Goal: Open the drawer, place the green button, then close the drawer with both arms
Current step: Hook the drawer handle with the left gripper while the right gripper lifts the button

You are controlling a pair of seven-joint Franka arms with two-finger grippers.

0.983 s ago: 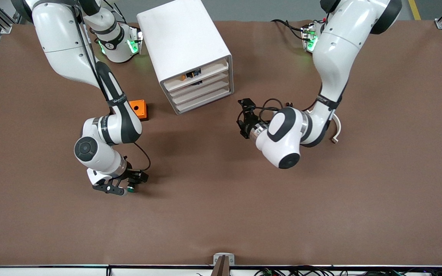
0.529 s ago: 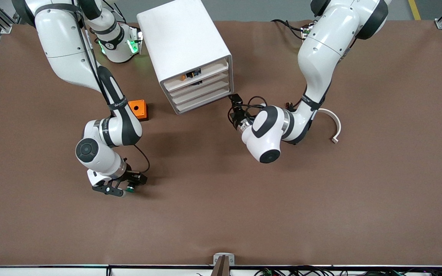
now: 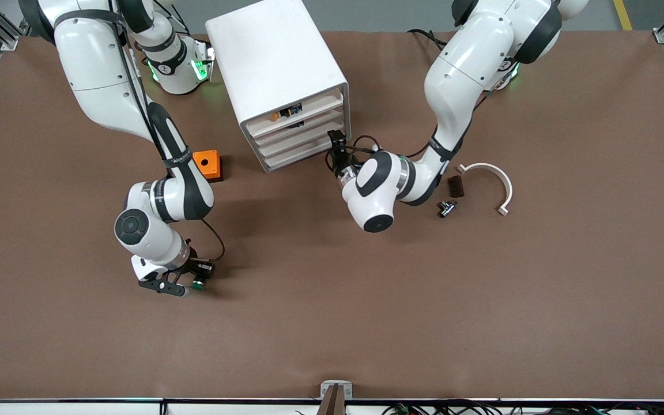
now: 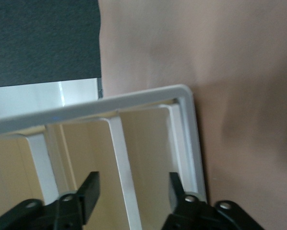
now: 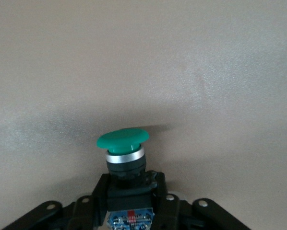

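The button point(image 5: 124, 158) with its green cap sits pinched in the right end effector point(image 3: 185, 282), black body clamped between the fingers point(image 5: 160, 201), cap sticking out past the fingertips. In the front view the button point(image 3: 197, 283) shows as a green spot at the tip of that end effector, low over bare tabletop point(image 3: 366, 323), toward the right arm's end. Whether it touches the tabletop, cannot tell.

Orange box point(image 3: 207, 163) with a hole on top lies on the tabletop near the right arm's elbow, beside the cabinet point(image 3: 277, 75).

Left end effector point(image 3: 336, 151) is at the front of the white cabinet, at the lower drawers point(image 3: 300, 147), near the corner toward the left arm's end. In the left wrist view its fingers point(image 4: 88, 194) are spread, one each side of a white divider rib point(image 4: 122, 172) of the cabinet front; they look just short of the frame, contact not clear. The top drawer slot shows small orange and black bits inside.

On the tabletop beside the left arm's forearm: a small dark block point(image 3: 455, 185), a small black and metal part point(image 3: 446, 206), and a white curved bracket point(image 3: 490, 183), all apart from each other.
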